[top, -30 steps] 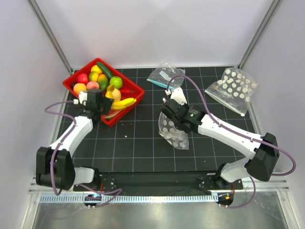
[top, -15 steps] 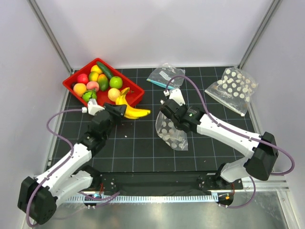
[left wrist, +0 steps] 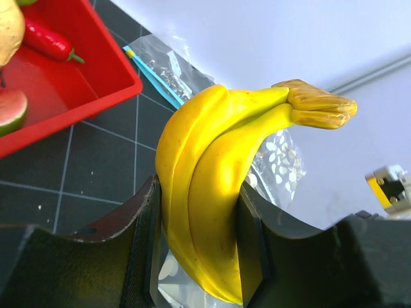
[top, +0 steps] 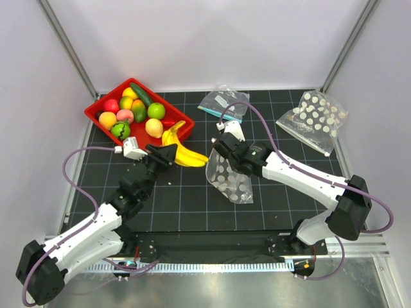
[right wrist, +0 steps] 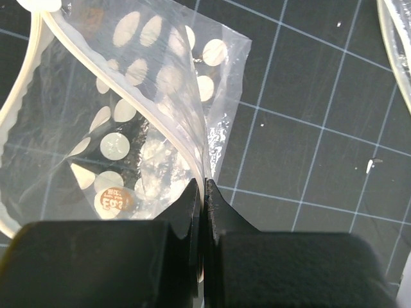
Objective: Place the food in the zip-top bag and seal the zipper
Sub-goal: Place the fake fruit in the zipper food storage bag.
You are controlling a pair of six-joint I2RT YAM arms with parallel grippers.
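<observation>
Print on zip-top bag (right wrist: 115,202): seemingly unreadable.

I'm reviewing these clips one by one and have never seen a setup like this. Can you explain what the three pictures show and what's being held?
Two robot arms are bolted at the edge of a black gridded table. One picture looks down from above; the other two come from cameras on each wrist. The left gripper holds a bunch of toy bananas beside the red tray of toy food. The right gripper pinches the rim of a polka-dot bag. Another dotted bag and a clear bag lie farther back.
</observation>
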